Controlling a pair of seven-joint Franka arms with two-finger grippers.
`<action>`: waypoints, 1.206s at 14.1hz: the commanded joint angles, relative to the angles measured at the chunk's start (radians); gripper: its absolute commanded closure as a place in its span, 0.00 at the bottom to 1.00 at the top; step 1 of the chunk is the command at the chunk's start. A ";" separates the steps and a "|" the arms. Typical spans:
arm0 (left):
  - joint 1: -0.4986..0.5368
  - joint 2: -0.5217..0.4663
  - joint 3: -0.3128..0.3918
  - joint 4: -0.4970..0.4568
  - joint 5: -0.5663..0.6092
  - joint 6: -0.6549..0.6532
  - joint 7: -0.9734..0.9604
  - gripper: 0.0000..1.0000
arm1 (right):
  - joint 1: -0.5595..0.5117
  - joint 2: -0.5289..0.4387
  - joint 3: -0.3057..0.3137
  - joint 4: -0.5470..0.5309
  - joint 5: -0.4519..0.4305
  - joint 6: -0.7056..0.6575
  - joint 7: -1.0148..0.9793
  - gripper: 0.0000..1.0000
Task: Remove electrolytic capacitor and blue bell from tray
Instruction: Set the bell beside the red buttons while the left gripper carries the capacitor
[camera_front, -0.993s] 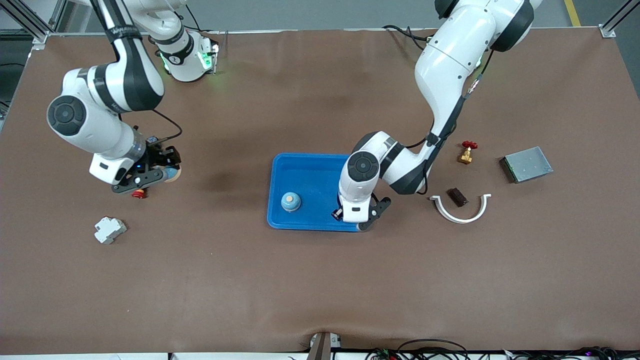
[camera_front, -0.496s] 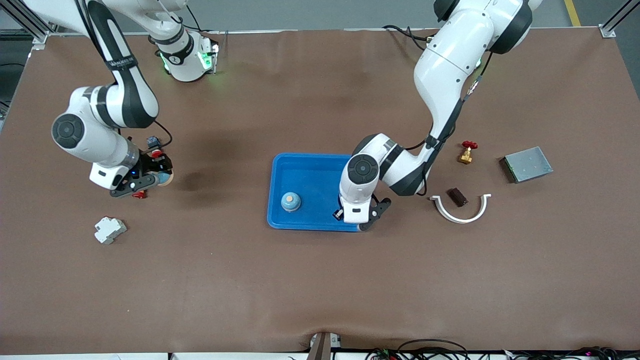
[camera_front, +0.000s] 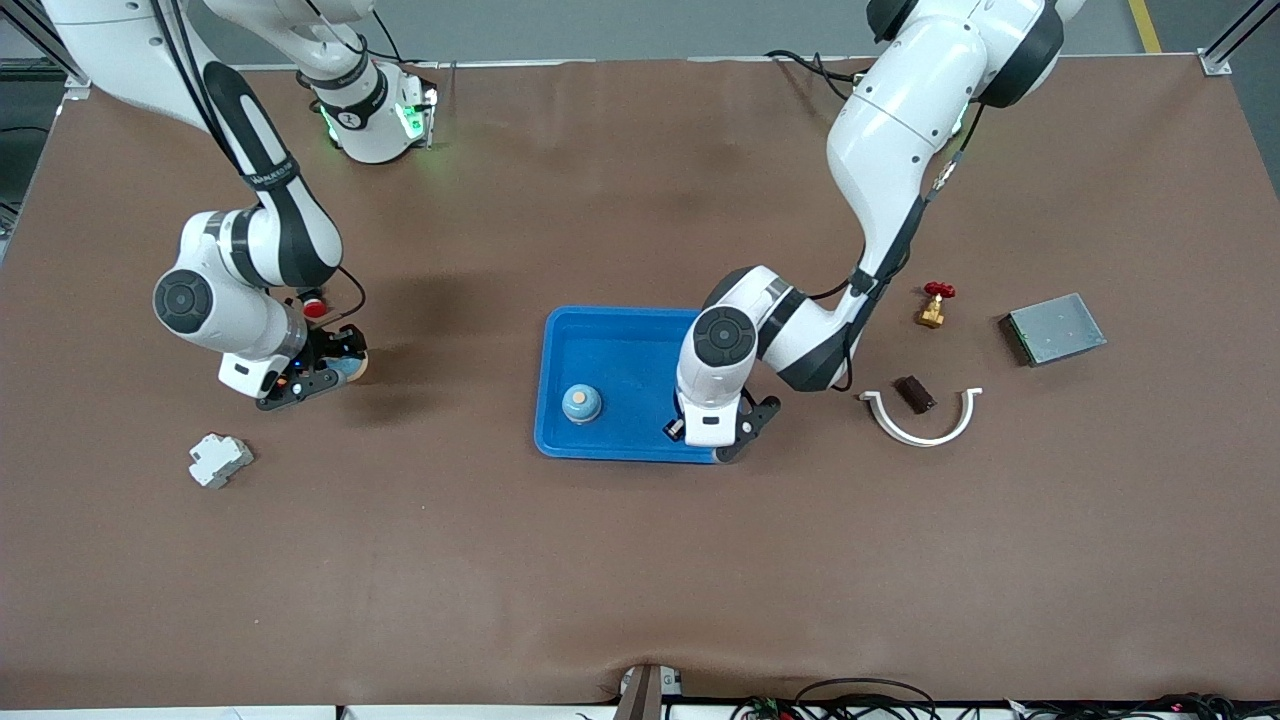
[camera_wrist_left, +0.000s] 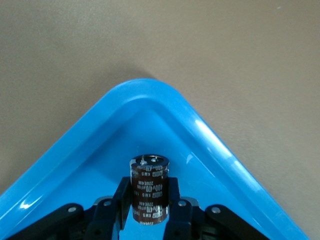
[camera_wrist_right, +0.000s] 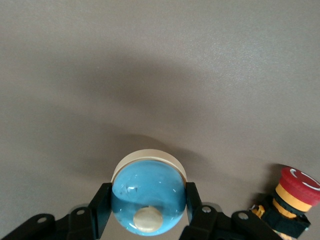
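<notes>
My left gripper (camera_front: 706, 434) is shut on a dark brown capacitor (camera_wrist_left: 149, 187), on its side, low inside the blue tray (camera_front: 620, 340) at its corner nearest the front camera, toward the left arm's end. The tray's rim also shows in the left wrist view (camera_wrist_left: 210, 145). A blue bell (camera_front: 581, 403) stands in the tray. My right gripper (camera_front: 322, 374) is shut on a second blue bell with a cream base (camera_wrist_right: 148, 195), held just above the table toward the right arm's end. That bell also shows in the front view (camera_front: 347, 365).
A red emergency button (camera_front: 313, 305) stands beside my right gripper and shows in the right wrist view (camera_wrist_right: 295, 192). A white breaker block (camera_front: 220, 460) lies nearer the front camera. A brass valve (camera_front: 933, 305), a grey box (camera_front: 1055, 328), a white curved bracket (camera_front: 920, 422) and a brown block (camera_front: 915, 393) lie toward the left arm's end.
My right arm has come down with the blue bell toward the table. The left arm has hardly moved.
</notes>
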 joint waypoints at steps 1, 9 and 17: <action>-0.014 -0.045 0.012 0.008 0.052 -0.064 -0.006 1.00 | -0.017 0.021 0.009 0.033 -0.039 -0.008 -0.007 0.91; 0.061 -0.182 0.011 0.003 0.134 -0.214 0.122 1.00 | -0.017 0.077 0.011 0.072 -0.090 -0.007 -0.007 0.91; 0.293 -0.271 0.000 -0.116 0.120 -0.263 0.429 1.00 | -0.018 0.108 0.011 0.103 -0.090 -0.007 -0.007 0.84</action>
